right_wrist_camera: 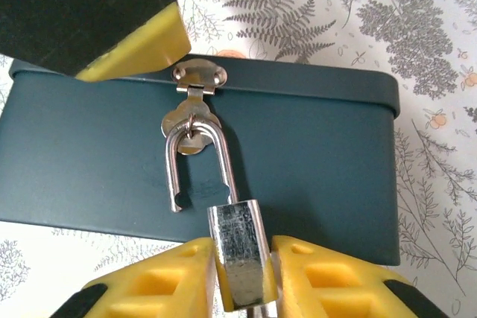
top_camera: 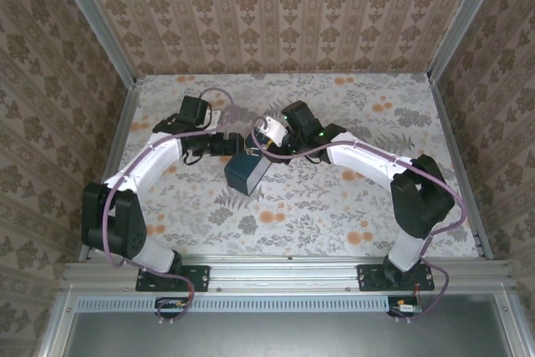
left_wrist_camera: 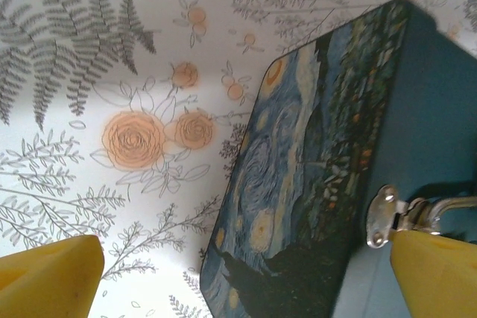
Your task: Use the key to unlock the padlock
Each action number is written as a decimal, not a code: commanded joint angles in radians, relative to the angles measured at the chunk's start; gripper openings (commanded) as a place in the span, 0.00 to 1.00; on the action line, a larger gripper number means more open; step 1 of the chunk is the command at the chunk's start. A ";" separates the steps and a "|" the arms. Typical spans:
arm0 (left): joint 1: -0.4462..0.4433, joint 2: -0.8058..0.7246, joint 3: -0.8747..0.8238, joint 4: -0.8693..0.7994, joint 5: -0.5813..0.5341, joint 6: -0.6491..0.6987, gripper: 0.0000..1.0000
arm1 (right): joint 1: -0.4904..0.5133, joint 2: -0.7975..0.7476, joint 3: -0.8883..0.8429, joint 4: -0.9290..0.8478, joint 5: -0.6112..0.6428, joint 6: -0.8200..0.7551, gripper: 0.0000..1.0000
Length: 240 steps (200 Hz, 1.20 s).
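The padlock [right_wrist_camera: 240, 251] is seen hanging on the front of the blue box [right_wrist_camera: 313, 161], in the middle of the flowered table [top_camera: 334, 206]. Its shiny body is squeezed between the two yellow fingers [right_wrist_camera: 186, 277] of the right gripper [right_wrist_camera: 244, 258], one finger on each side. The jaws are nearly closed, with only the lock body between them. The lock's metal loop [right_wrist_camera: 195, 161] is passed through the small silver latch [right_wrist_camera: 195, 80] at the top edge of the box. One end of the loop is set into the lock body. The other end is seen standing free beside it, out of the body. A yellow-tipped finger [right_wrist_camera: 141, 42] of the other arm is seen just above the latch, near the top edge of the box. It cannot be told whether the box is touched by it. From the left wrist, the swirly painted lid [left_wrist_camera: 291, 184] of the box is shown, with the latch [left_wrist_camera: 384, 217] low on the right. The left gripper [left_wrist_camera: 242, 258] is spread as wide as it goes and nothing is held in it. One of its fingers is seen over the cloth and the other by the latch, with the box lying between them. From above, both arms are seen bent in toward the box [top_camera: 248, 171], the left gripper [top_camera: 226, 145] at its far left and the right gripper [top_camera: 261, 150] at its far right.
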 commanded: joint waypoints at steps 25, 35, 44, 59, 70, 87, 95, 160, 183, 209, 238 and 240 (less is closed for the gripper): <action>0.006 -0.029 -0.033 -0.003 0.029 -0.033 1.00 | -0.009 0.018 0.042 -0.032 -0.082 0.057 0.16; 0.006 -0.035 -0.042 -0.003 0.032 -0.035 1.00 | -0.010 0.012 0.047 -0.027 -0.090 0.096 0.13; 0.006 -0.042 -0.049 0.000 0.033 -0.038 1.00 | -0.013 0.013 0.058 -0.037 -0.108 0.134 0.12; 0.011 -0.052 -0.056 -0.005 0.041 -0.038 1.00 | -0.015 0.011 0.066 -0.050 -0.123 0.213 0.09; 0.022 -0.055 -0.057 -0.002 0.076 -0.042 1.00 | -0.015 0.009 0.065 -0.057 -0.116 0.286 0.08; 0.031 -0.059 -0.065 0.012 0.145 -0.054 1.00 | -0.021 0.009 0.078 -0.072 -0.087 0.450 0.04; 0.029 -0.062 -0.068 0.021 0.172 -0.055 1.00 | -0.022 0.007 0.078 -0.070 -0.077 0.535 0.03; -0.013 -0.016 -0.097 0.118 0.369 -0.094 1.00 | -0.020 -0.030 -0.103 0.256 -0.107 1.148 0.01; -0.035 -0.016 -0.110 0.179 0.431 -0.133 1.00 | -0.006 -0.062 -0.156 0.341 -0.043 1.258 0.00; -0.054 -0.007 -0.118 0.229 0.474 -0.164 1.00 | 0.011 -0.095 -0.186 0.376 0.056 1.311 0.00; -0.063 0.001 -0.134 0.290 0.508 -0.201 1.00 | 0.011 -0.086 -0.171 0.361 0.092 1.346 0.00; -0.062 0.002 -0.134 0.291 0.508 -0.203 1.00 | 0.011 -0.085 -0.170 0.361 0.092 1.347 0.00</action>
